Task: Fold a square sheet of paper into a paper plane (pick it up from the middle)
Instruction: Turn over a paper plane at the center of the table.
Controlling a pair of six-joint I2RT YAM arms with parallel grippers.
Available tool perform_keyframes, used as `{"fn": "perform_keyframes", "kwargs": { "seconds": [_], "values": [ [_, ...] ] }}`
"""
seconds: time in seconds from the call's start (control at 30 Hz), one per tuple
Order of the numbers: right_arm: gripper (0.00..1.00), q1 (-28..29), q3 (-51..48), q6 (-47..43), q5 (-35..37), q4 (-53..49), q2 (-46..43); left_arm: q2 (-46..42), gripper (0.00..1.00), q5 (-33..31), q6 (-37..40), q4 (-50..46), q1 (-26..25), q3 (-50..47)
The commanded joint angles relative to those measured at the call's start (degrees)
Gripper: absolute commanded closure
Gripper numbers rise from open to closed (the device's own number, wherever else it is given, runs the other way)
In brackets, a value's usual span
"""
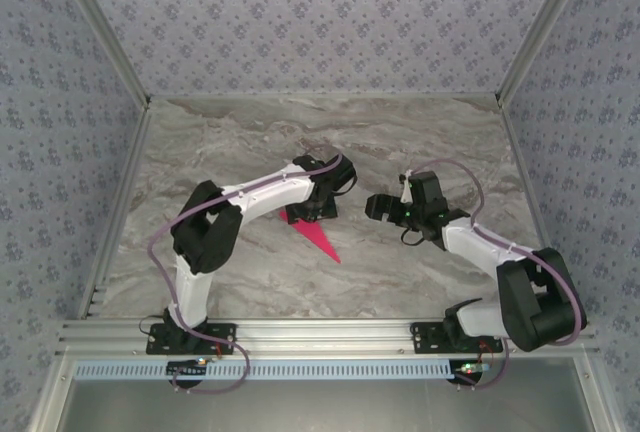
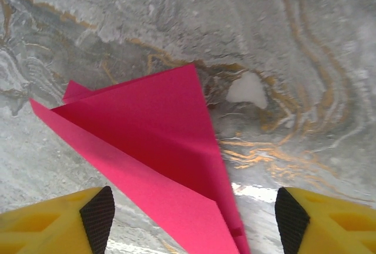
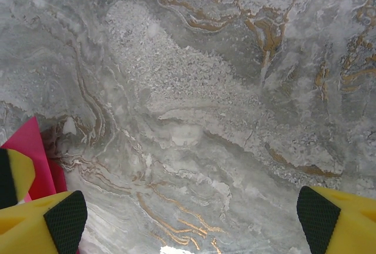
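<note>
The magenta-pink paper (image 1: 318,240) lies on the marble table, folded into a narrow pointed dart with its tip towards the near right. In the left wrist view the folded paper (image 2: 158,148) shows overlapping layers and a long crease. My left gripper (image 1: 312,207) hovers over its wide end, partly hiding it. It is open (image 2: 194,221), with the paper passing between the yellow fingers (image 2: 97,216), which do not touch it. My right gripper (image 1: 378,207) is open (image 3: 191,221) over bare table to the right of the paper. A corner of the paper (image 3: 34,148) shows at that view's left edge.
The marble tabletop (image 1: 250,142) is walled by patterned panels at the back and both sides. An aluminium rail (image 1: 320,332) runs along the near edge by the arm bases. A yellow finger of the left gripper (image 3: 13,174) shows beside the paper in the right wrist view.
</note>
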Motion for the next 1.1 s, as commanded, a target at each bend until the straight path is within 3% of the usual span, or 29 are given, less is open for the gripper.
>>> {"fn": "perform_keyframes", "kwargs": {
  "seconds": [0.0, 0.5, 0.77, 0.9, 1.07],
  "values": [
    [0.05, -0.4, -0.7, 0.95, 0.67, 0.38, -0.87, 0.55, 0.29, -0.25, -1.32, -5.56, -0.41, 1.57],
    [0.07, -0.45, 0.21, 1.39, -0.39, -0.24, 1.1, -2.15, 0.46, 1.87, -2.89, -5.65, -2.05, -1.56],
    [0.08, -0.46, 0.58, 1.41, -0.39, -0.47, 1.88, -2.43, 0.5, 1.86, -3.98, -5.46, -2.06, -2.72],
    [0.08, -0.41, 0.64, 1.57, -0.47, -0.45, 2.4, -2.94, 0.58, 1.38, -4.82, -5.4, -2.06, -3.16],
    [0.09, -0.43, 0.89, 1.71, -0.58, -0.49, 2.95, -4.12, 0.6, 1.6, -6.08, -4.81, -2.14, -4.5]
  ]
}}
